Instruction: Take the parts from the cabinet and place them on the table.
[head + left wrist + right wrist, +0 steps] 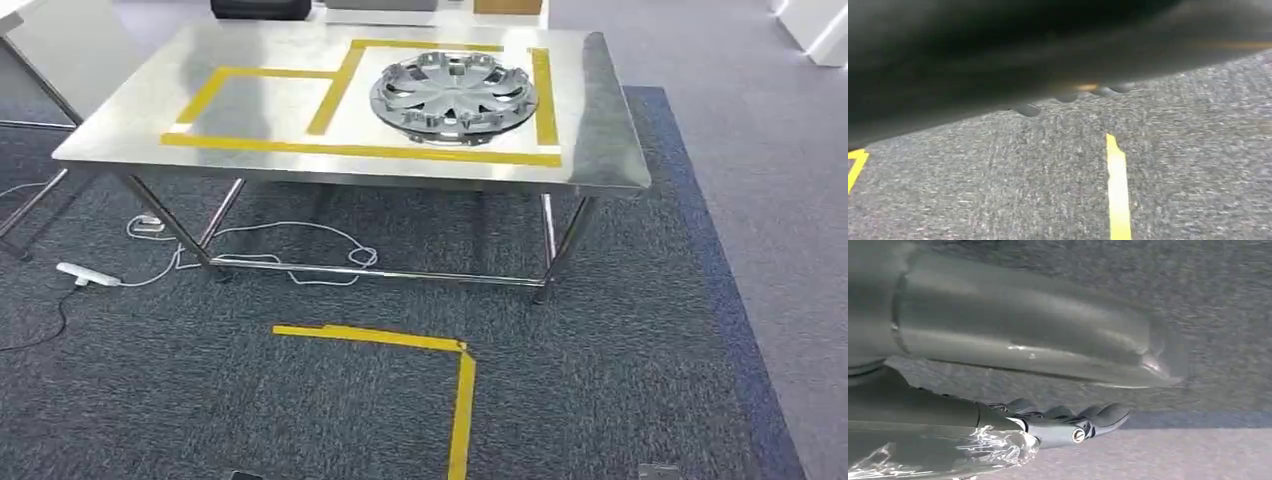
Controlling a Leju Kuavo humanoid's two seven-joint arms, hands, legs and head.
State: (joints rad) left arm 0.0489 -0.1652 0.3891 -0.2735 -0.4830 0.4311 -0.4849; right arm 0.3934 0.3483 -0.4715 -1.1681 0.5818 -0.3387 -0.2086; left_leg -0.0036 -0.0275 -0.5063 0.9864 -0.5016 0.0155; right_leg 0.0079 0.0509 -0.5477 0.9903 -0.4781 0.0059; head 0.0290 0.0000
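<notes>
The round silver spoked plastic wheel cover [454, 97] lies on the steel surface [130, 130] inside yellow tape — light, stiff, probably slippery; grip its rim. Right hand [1068, 422] spread, empty — left hand's state I cannot tell.

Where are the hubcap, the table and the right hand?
hubcap [454, 97]: head view, centre of its face.
table [130, 140]: head view, bare steel near its left front edge.
right hand [1048, 390]: right wrist view, point between thumb and fingers.
</notes>
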